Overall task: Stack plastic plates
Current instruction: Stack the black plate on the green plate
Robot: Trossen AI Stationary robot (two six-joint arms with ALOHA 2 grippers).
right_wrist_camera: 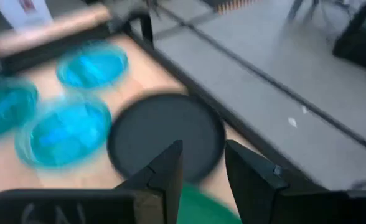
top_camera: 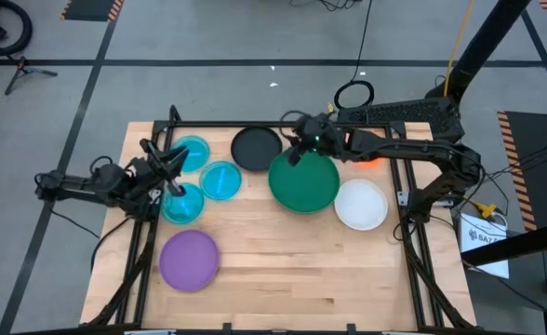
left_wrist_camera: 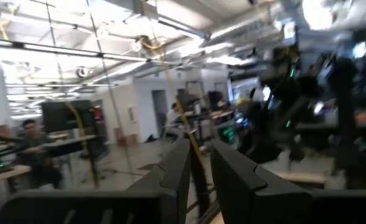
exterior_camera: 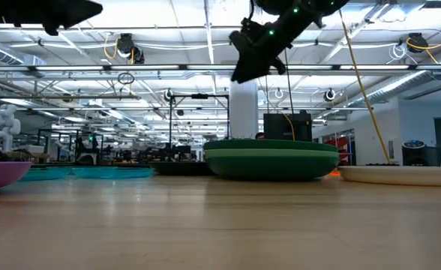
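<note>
Plates are what the right gripper [top_camera: 301, 146] is after: it hangs above the far rim of the dark green plate [top_camera: 303, 182], close to the black plate [top_camera: 256, 148], its fingers [right_wrist_camera: 164, 168] a little apart and holding nothing. In the low view the green plate shows a lighter green band beneath a darker rim, so I judge that two large plates are already nested there and that the step in hand is fetching the next one, most likely the black plate (the wrist camera looks at it aslant). The next move calls for dropping to that plate's edge, pinching the rim and carrying it onto the green stack.

The left gripper [top_camera: 171, 172] hovers among three translucent blue plates [top_camera: 220, 180], its fingers [left_wrist_camera: 170, 177] set close with a narrow gap, empty.

A white plate [top_camera: 361, 204] lies just beside the green one, and a purple plate [top_camera: 190, 259] sits well apart near the front left. All rest on a pale wooden table [top_camera: 301, 270] in a dark frame. Beyond is a lit workshop with benches, monitors and a seated person [left_wrist_camera: 30, 146].
</note>
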